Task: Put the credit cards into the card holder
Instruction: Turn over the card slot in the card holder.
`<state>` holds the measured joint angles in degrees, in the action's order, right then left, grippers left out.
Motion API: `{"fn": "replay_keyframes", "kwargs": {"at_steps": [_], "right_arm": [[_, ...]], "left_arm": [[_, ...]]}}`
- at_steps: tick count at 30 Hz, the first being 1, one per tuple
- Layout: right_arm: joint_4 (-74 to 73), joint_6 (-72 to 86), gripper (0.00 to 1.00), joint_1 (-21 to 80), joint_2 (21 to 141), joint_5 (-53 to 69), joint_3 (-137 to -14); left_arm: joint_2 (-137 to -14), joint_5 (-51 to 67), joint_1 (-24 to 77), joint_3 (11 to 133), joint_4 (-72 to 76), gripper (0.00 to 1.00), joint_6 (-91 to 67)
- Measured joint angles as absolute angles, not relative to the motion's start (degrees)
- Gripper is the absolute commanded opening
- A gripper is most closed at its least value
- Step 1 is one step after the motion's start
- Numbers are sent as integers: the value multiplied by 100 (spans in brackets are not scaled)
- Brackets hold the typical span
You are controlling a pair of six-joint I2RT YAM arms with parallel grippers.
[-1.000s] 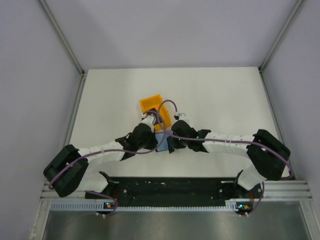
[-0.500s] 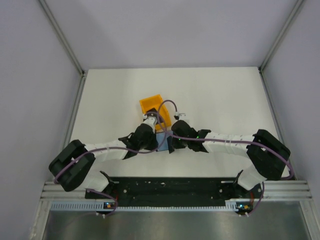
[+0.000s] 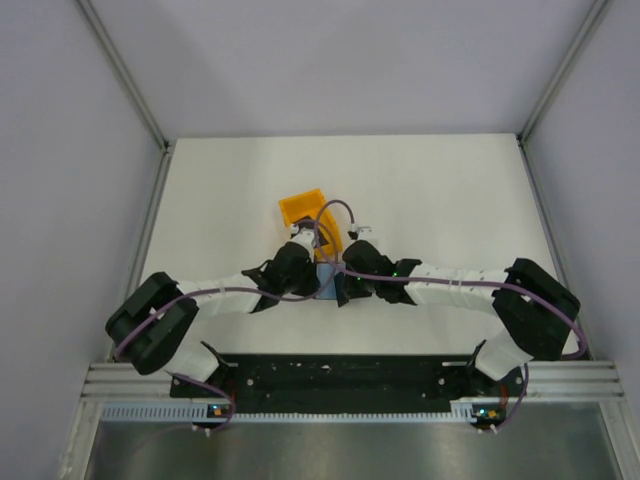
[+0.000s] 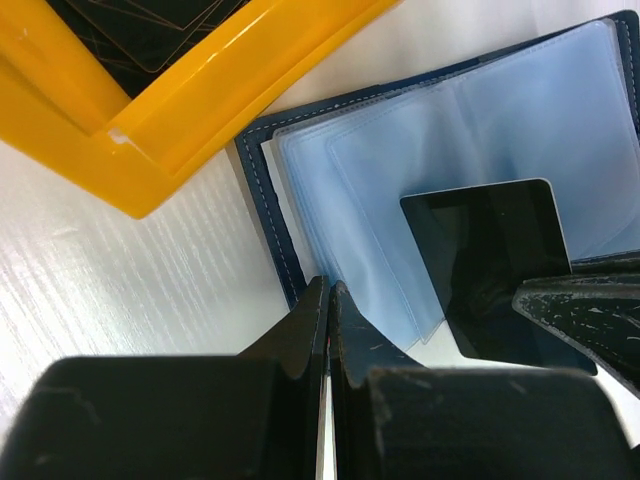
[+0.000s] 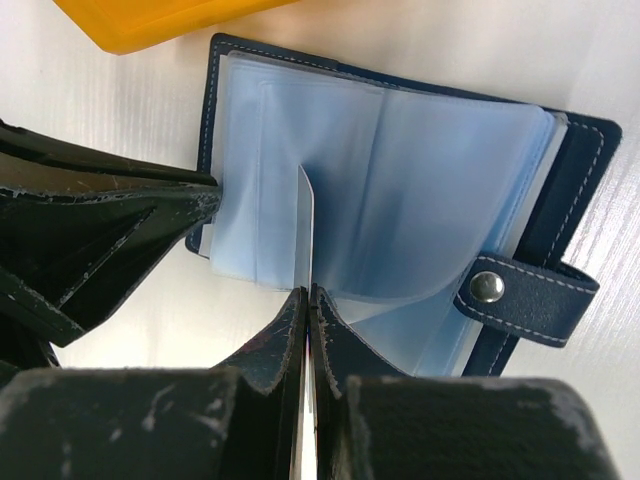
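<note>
– While my right gripper (image 5: 305,300) is pinched tight on the black card (image 4: 490,265), standing it on edge over the open card holder (image 5: 560,190), I can't tell whether its leading edge sits in a pocket mouth or only rests on the clear sleeves (image 5: 400,180).

– What is your left doing?

– My left gripper (image 4: 328,300) is closed, with nothing I can see between its jaws. Its tip is against the holder's edge on the side nearest the orange bin (image 4: 200,90). I read that as pinning.

– So where does it go wrong?

– The sleeves are floppy. If I push with the card tilted, I expect it to ride over the plastic or fold a leaf under instead of sliding in. If the left tip slips off, the whole holder could skate across the table (image 4: 120,270) toward the bin. The grip is near one end of the card, so a jam might twist it between the jaws.

– And the other card?

– The second card (image 4: 150,25) lies in the bin, not yet touched. The snap strap (image 5: 520,290) hangs loose on the far side, clear of my path.
</note>
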<state>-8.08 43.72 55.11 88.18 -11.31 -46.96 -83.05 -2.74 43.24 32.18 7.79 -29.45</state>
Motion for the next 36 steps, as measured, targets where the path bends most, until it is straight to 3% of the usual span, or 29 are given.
{"fn": "replay_keyframes", "kwargs": {"at_steps": [36], "right_arm": [[-659,4466,0,5511,8823,-1127,-4657]], "left_arm": [[-8617,386,4399,3448,923,0,-3017]]}}
